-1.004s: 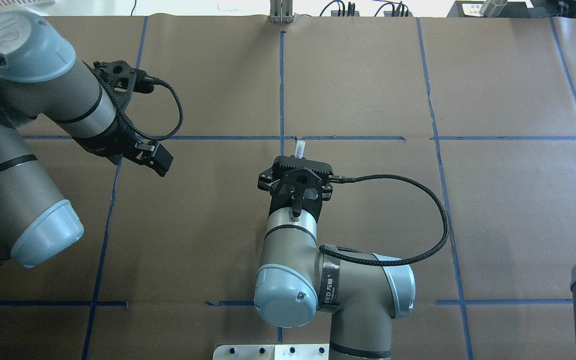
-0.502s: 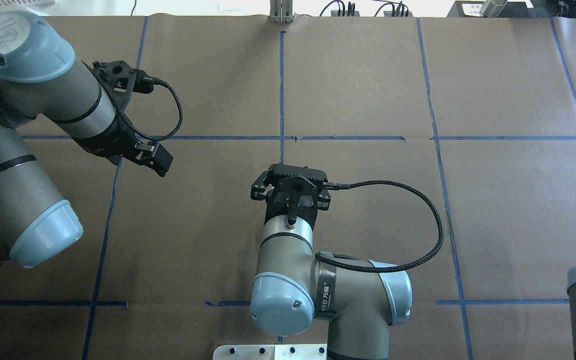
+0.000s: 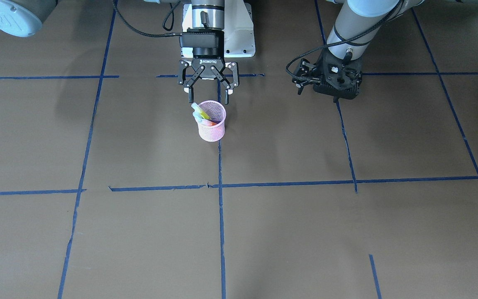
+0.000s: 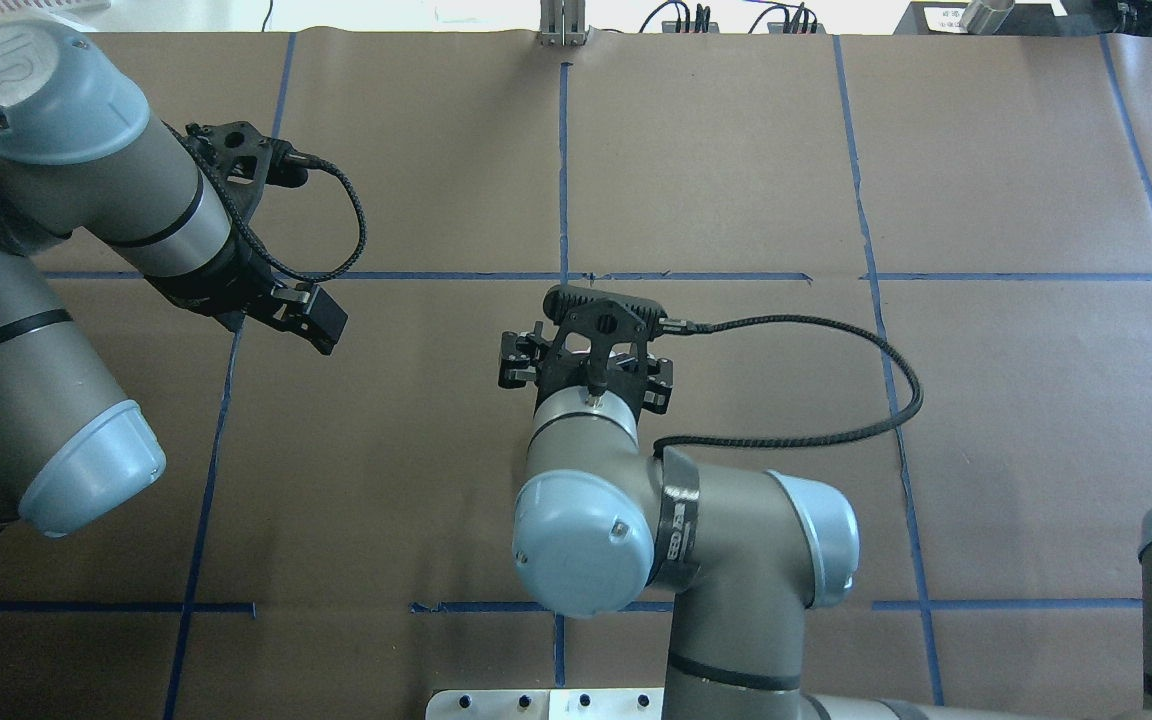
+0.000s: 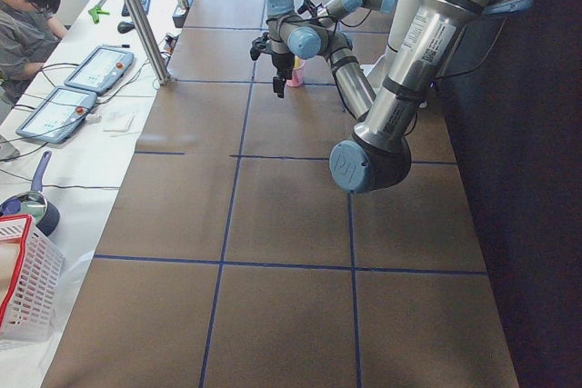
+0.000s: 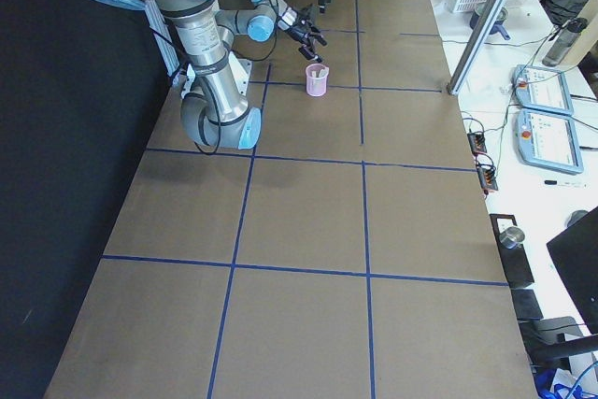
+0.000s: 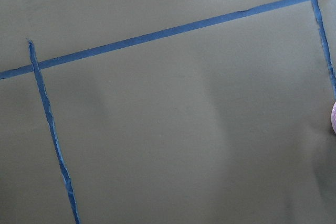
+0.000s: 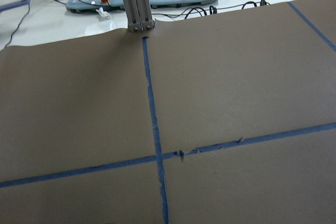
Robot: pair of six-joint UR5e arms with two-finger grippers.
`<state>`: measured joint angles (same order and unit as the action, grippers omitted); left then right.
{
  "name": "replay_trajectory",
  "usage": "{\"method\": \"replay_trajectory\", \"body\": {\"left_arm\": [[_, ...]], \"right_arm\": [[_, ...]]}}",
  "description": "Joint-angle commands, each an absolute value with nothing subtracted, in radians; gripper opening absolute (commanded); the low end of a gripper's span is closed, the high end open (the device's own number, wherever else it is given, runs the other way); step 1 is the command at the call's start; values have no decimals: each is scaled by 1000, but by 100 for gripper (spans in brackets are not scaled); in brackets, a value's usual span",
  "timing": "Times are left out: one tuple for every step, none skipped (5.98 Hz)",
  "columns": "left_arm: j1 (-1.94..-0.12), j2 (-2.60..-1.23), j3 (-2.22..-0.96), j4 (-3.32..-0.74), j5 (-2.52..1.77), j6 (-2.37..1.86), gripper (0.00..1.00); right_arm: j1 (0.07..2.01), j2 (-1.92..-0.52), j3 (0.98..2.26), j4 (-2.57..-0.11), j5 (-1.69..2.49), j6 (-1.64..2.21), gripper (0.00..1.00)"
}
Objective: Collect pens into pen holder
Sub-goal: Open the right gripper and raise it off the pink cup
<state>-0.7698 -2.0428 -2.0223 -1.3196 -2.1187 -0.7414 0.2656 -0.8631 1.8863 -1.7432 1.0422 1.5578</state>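
Brown paper crossed with blue tape lines covers the table in front of you. Reading from your left to your right, you first meet the right claw. It slants down toward you, its jaws spread wide with nothing between them, just on the robot's side of the pen holder. That pink mesh cup stands upright on the centre tape line, about midway between the table's two ends and nearer the robot's edge than yours. Several pens lean inside it toward your left, pale caps poking over the rim, yellow-green and orange among them. Further right, well apart from the pen holder, the left claw hovers near the robot's edge. It is wide open.
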Motion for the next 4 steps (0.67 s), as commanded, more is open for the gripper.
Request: {"method": "replay_trajectory", "body": {"left_arm": [[-781, -2043, -2023, -1319, -2121, -744, 100], [-787, -2043, -2023, -1301, -2121, -749, 100], [-805, -2042, -2025, -1296, -2125, -744, 100], [-840, -2037, -2026, -1296, -2166, -732, 100]], "right_arm": [[401, -868, 1937, -1818, 1417, 1459, 100], [475, -877, 1937, -1819, 1587, 1365, 100], [570, -911, 1940, -1828, 1777, 1268, 100], [653, -963, 1972, -1829, 1904, 1138, 100]]}}
